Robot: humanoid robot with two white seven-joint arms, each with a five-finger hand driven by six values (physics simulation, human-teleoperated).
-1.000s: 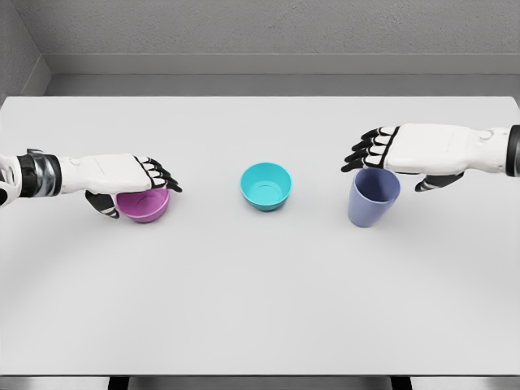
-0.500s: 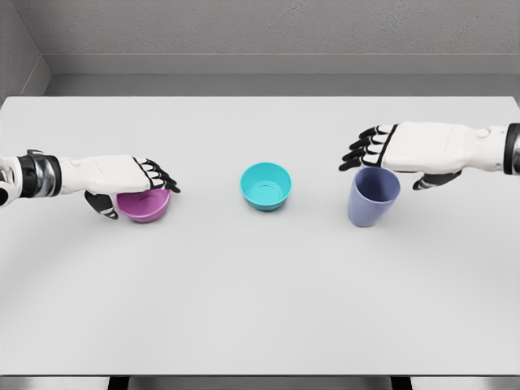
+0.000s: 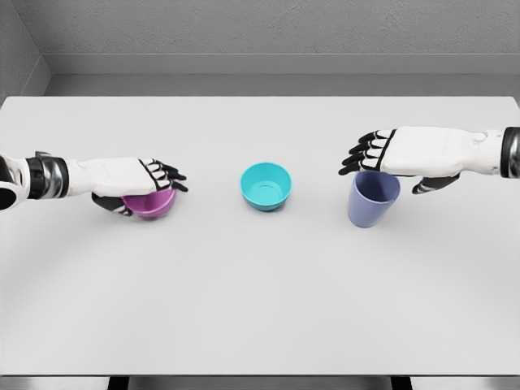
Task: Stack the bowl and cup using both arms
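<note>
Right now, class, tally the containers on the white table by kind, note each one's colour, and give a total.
Bowls: 2 — purple bowl, teal bowl
Cups: 1 — blue-violet cup
Total: 3

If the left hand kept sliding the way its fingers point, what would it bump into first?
Probably the teal bowl. The left hand lies over the purple bowl with its fingers aimed right, toward the table's middle. It may sit high enough to pass over the rim; depth is unclear from this view.
</note>
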